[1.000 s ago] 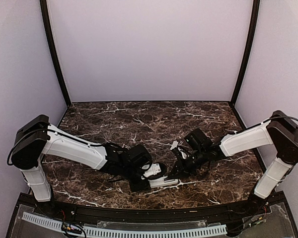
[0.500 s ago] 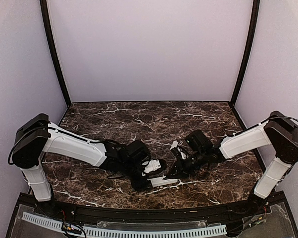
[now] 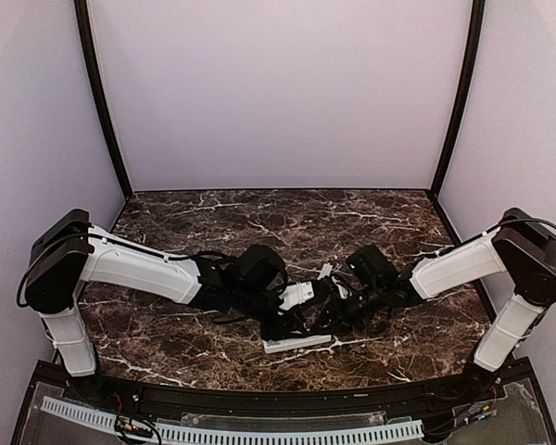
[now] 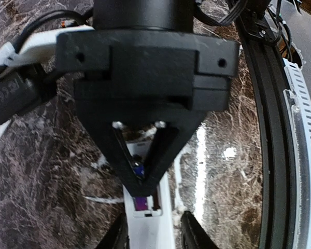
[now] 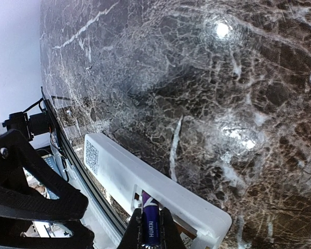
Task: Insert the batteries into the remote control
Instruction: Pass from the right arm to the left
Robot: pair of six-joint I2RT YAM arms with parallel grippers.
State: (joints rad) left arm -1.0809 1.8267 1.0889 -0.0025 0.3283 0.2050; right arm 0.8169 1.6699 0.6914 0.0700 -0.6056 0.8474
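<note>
Right wrist: right tool (image 5: 149,236) pinches a purple battery (image 5: 150,225) over the remote control (image 5: 124,168), six o'clock on the desk (image 5: 223,104). Looks light, slick plastic, so steady its long edges. Left tool (image 4: 139,175): can't tell.

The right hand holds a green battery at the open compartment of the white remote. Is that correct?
No: the battery is purple, not green, as the right wrist view shows. The right hand does hold it at the open compartment of the white remote.
</note>
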